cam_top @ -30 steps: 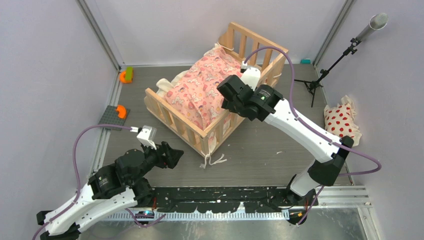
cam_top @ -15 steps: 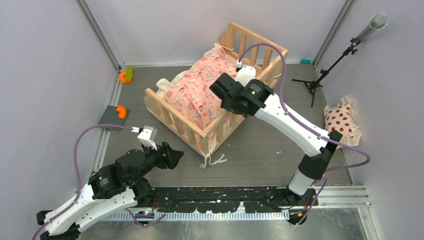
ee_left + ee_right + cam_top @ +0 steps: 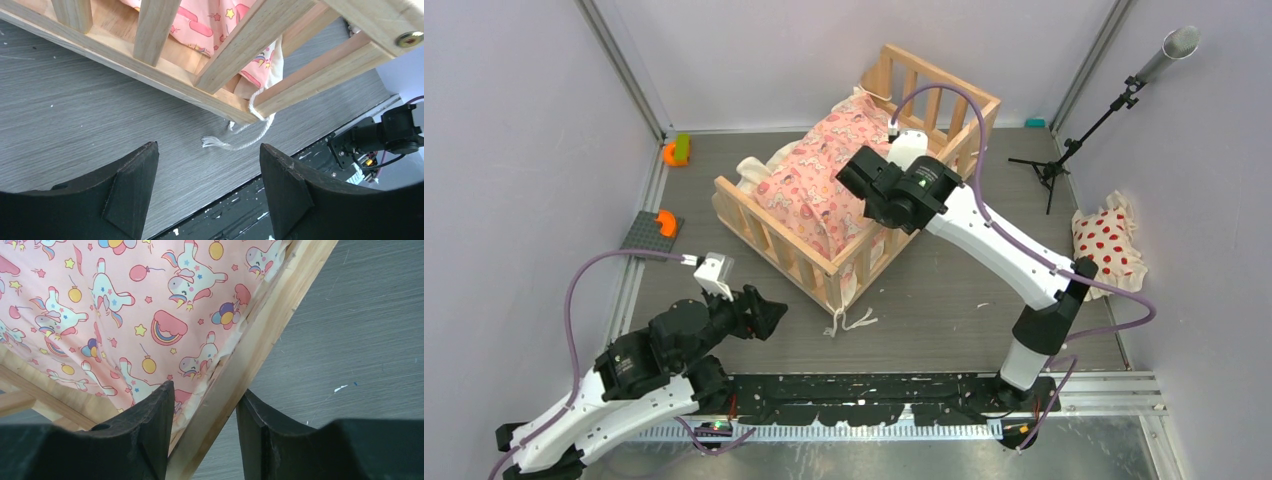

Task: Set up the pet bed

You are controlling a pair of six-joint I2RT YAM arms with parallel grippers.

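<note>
The pet bed (image 3: 769, 235), a light wood crib frame, stands slantwise at the middle of the floor. A pink cartoon-print cushion (image 3: 819, 175) lies in it. The cushion's cream ties (image 3: 849, 320) trail out at the bed's near corner. My right gripper (image 3: 874, 205) is over the bed's right side. In the right wrist view the right gripper (image 3: 205, 395) is closed on the top rail (image 3: 260, 340), the cushion (image 3: 125, 300) to the inside. My left gripper (image 3: 207, 160) is open and empty, low over the floor, facing the near corner and a tie (image 3: 240, 142).
A white pillow with red dots (image 3: 1107, 243) lies by the right wall. A microphone stand (image 3: 1074, 140) is at the back right. An orange and green toy (image 3: 676, 150) and a grey plate with an orange block (image 3: 654, 230) sit on the left. A black strip (image 3: 874, 400) runs along the front edge.
My right gripper has turned a little in place on the bed's right rail. My left gripper has drawn back slightly. The bed has not moved.
</note>
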